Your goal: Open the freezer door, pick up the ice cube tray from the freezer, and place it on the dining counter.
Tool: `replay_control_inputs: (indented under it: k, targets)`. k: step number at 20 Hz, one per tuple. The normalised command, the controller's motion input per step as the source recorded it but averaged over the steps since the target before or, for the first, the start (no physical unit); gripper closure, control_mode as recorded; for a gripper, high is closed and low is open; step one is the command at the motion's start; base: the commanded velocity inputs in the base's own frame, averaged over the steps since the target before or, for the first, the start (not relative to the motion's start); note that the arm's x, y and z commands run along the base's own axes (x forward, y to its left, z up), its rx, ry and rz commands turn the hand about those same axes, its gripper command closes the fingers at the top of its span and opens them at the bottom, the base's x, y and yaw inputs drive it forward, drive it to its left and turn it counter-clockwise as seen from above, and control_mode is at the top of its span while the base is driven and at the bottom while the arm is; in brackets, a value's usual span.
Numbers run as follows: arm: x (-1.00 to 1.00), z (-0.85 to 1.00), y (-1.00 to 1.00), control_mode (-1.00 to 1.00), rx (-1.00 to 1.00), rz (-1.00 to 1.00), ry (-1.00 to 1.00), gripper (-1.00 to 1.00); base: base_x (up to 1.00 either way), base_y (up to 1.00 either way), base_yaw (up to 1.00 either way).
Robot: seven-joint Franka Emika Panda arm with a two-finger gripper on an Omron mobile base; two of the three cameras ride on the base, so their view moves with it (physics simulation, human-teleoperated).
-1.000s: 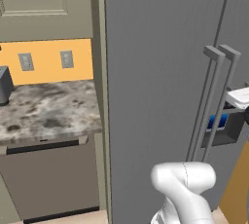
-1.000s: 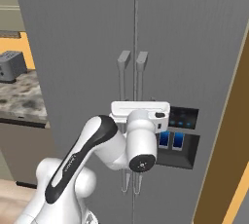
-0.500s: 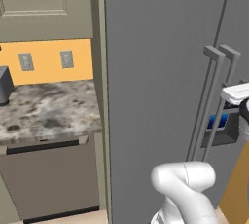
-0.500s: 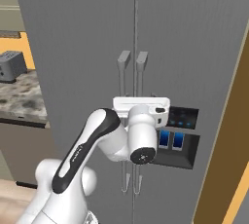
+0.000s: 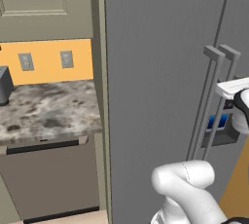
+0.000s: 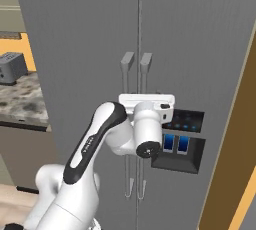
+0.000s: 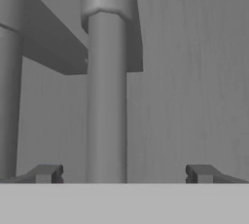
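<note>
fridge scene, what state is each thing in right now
tall grey brushed-metal freezer door: shut, flush with its neighbour
thin vertical grey bar handle: between the open fingertips, not gripped
end effector: open, fingers either side of the bar
dark dispenser panel with blue lights: lit

Two bar handles point(image 6: 136, 124) side by side on the freezer point(image 6: 90, 49) and fridge doors, beside a countertop point(image 5: 46, 108).

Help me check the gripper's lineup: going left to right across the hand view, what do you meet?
Neighbouring bar handle → left fingertip → bar handle between the open fingers → right fingertip.
</note>
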Motion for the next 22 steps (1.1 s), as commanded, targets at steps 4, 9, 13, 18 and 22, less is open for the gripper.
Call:
replay_control_inputs:
  k: [4, 9, 13, 18, 22]
  targets:
    - [0.21, 0.0, 0.0, -1.0, 0.0, 0.0, 0.0, -1.0, 0.0, 0.0, 0.0]
    - [0.01, 0.0, 0.0, -1.0, 0.0, 0.0, 0.0, -1.0, 0.0, 0.0, 0.0]
    - [0.0, 0.0, 0.0, -1.0, 0.0, 0.0, 0.0, -1.0, 0.0, 0.0, 0.0]
    - [0.0, 0.0, 0.0, -1.0, 0.0, 0.0, 0.0, 1.0, 0.0, 0.0, 0.0]
    - [0.0, 0.0, 0.0, -1.0, 0.0, 0.0, 0.0, 1.0, 0.0, 0.0, 0.0]
